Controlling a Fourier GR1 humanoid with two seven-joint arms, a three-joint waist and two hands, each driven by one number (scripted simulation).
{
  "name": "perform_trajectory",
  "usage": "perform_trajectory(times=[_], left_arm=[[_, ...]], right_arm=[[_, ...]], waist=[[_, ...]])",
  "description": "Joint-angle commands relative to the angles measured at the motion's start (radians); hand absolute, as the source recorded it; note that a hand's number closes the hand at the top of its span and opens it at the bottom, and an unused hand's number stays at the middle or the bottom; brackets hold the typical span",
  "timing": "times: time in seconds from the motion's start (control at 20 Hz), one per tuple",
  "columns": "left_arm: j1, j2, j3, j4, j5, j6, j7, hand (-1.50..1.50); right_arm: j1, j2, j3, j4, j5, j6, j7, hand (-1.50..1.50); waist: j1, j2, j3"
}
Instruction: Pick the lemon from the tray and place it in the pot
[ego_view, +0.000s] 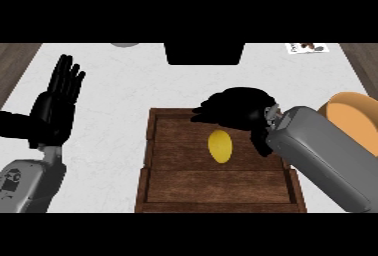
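The lemon (220, 146) lies in the wooden tray (159, 150), just below the right hand (235, 107), whose fingers curl over the tray's far edge, holding nothing. The orange pot (354, 117) sits right, partly behind the forearm. The left hand (57, 100) rests open at left.
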Motion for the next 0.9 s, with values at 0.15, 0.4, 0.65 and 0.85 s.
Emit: perform_trajectory(times=[0.15, 0.4, 0.65, 0.85], left_arm=[[0.02, -0.053, -0.014, -0.053, -0.068, 0.034, 0.021, 0.0], [0.029, -0.018, 0.053, -0.046, -0.038, -0.045, 0.026, 0.0], [0.036, -0.044, 0.056, -0.027, -0.066, -0.049, 0.016, 0.0], [-0.027, -0.066, 0.084, 0.06, -0.071, -0.073, -0.018, 0.0]], right_arm=[[0.088, 0.07, 0.017, -0.011, 0.124, -0.015, -0.025, -1.5], [0.088, 0.061, -0.036, 0.048, 0.176, -0.076, -0.169, -1.5], [0.201, 0.155, 0.029, -0.007, 0.291, -0.105, -0.049, -1.5], [0.192, 0.12, -0.003, 0.083, 0.367, -0.172, -0.118, -1.5]], waist=[[-0.001, -0.001, 0.0], [0.002, 0.0, 0.0], [-0.004, -0.001, 0.0], [-0.004, 0.001, 0.0]])
